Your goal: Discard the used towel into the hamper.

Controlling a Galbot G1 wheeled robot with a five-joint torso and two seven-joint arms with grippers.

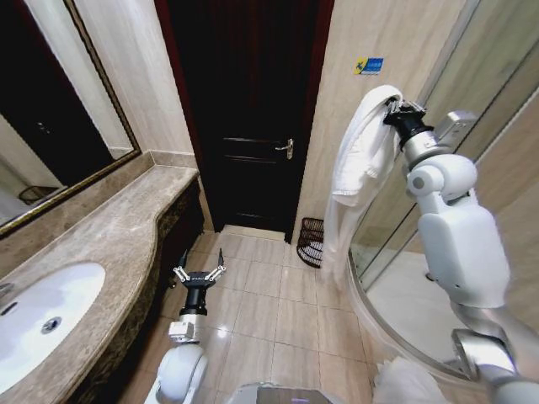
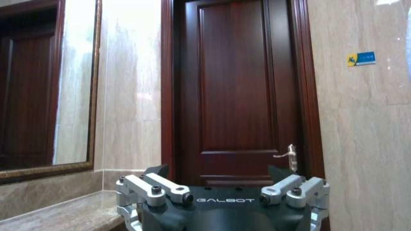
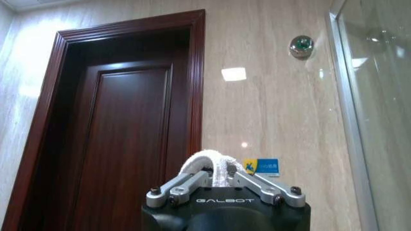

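Note:
The used towel (image 1: 364, 147) is white and hangs in a long fold from my right gripper (image 1: 392, 104), which is raised high beside the glass shower wall and shut on the towel's top. In the right wrist view the towel (image 3: 204, 162) bulges out between the closed fingers of the right gripper (image 3: 217, 174). The hamper (image 1: 312, 241), a small dark wire basket, stands on the floor against the beige wall right of the door, below and left of the hanging towel. My left gripper (image 1: 200, 269) is open and held low over the floor tiles, facing the door, with nothing in the left gripper (image 2: 218, 174).
A dark wooden door (image 1: 248, 109) is straight ahead. A marble vanity (image 1: 126, 227) with a white sink (image 1: 46, 311) and a mirror (image 1: 50, 101) runs along the left. The curved glass shower enclosure (image 1: 396, 278) is on the right. Tiled floor (image 1: 269, 311) lies between them.

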